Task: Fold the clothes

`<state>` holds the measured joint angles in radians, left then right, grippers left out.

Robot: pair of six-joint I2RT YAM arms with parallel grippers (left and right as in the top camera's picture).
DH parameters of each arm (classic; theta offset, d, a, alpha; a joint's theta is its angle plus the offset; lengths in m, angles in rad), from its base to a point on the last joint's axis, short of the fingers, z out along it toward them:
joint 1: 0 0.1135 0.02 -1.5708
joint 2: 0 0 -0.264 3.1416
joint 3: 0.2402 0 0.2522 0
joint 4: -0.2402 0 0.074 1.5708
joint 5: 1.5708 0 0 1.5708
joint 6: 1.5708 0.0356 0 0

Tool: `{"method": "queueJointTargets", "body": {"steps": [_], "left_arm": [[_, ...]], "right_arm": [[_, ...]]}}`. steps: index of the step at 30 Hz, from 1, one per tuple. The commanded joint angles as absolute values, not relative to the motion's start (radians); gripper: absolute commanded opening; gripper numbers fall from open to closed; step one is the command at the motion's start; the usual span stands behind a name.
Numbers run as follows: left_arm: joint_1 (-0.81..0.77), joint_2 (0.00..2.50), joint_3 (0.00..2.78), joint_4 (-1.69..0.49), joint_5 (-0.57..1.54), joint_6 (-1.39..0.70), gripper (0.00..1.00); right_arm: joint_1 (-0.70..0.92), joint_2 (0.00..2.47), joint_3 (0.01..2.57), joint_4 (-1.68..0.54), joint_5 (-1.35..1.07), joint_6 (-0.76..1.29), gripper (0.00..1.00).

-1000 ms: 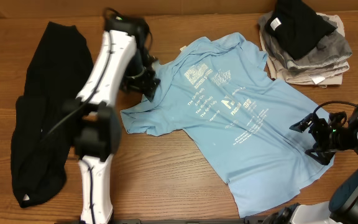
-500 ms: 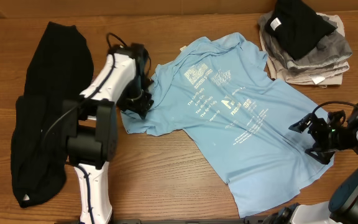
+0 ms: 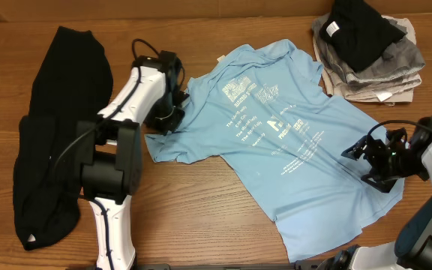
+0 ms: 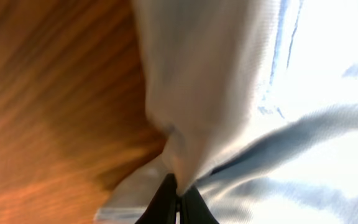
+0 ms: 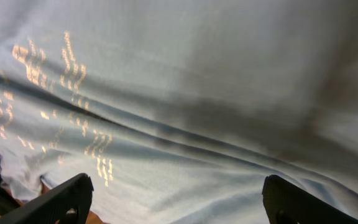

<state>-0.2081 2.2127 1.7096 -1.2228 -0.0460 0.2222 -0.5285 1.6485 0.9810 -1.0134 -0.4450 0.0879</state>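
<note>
- Blue fabric is bunching at the left gripper (image 3: 172,114): the left wrist view is showing its two fingers pressed together on a pinch of the sleeve (image 4: 185,124), with bare table (image 4: 48,93) beside it.
- Compared with a second ago, the left arm is sitting lower and closer to the shirt's sleeve edge, so it is now gripping cloth rather than hovering above it.
- The light blue T-shirt (image 3: 276,135) is lying spread slantwise across the middle of the table, white print up, and its outline is looking almost unchanged.
- The right gripper (image 3: 371,159) is edging slightly inward over the shirt's lower side; its fingers are standing wide apart in the right wrist view, holding nothing, with cloth filling the frame beneath them.
- The black garment (image 3: 58,127) is waiting untouched at the left, and a stack of folded clothes (image 3: 366,52) is sitting at the far right corner.
- Judging from this, folding is only beginning: one hold is secured, while the other arm is probably still needing to close.
</note>
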Motion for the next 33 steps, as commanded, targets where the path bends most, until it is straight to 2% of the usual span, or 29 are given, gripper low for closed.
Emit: {"method": "queueJointTargets", "body": {"steps": [1, 7, 18, 21, 31, 32, 33], "left_arm": [[-0.128, 2.182, 1.793, -1.291, -0.055, 0.141, 0.04], [0.025, 2.115, 1.888, -1.437, -0.064, 0.054, 0.04], [0.270, 2.087, 1.890, -1.601, -0.152, -0.024, 0.04], [0.334, 2.086, 1.890, -1.623, -0.213, -0.092, 0.04], [0.485, 2.085, 1.914, -1.654, -0.126, -0.089, 0.05], [0.485, 2.085, 1.920, -1.657, -0.118, -0.089, 0.13], [0.484, 2.085, 1.926, -1.658, -0.109, -0.078, 0.27]], "right_arm": [[-0.485, 1.652, 1.026, -1.024, -0.451, 0.082, 0.87], [-0.353, 1.652, 1.095, -1.046, -0.451, 0.134, 0.85], [-0.147, 1.652, 1.161, -1.027, -0.449, 0.221, 0.86], [-0.121, 1.652, 1.161, -1.024, -0.447, 0.237, 0.86], [-0.112, 1.652, 1.161, -1.028, -0.447, 0.237, 0.86], [-0.112, 1.652, 1.161, -1.026, -0.447, 0.237, 0.86], [-0.112, 1.652, 1.161, -1.025, -0.447, 0.237, 0.86]]}}
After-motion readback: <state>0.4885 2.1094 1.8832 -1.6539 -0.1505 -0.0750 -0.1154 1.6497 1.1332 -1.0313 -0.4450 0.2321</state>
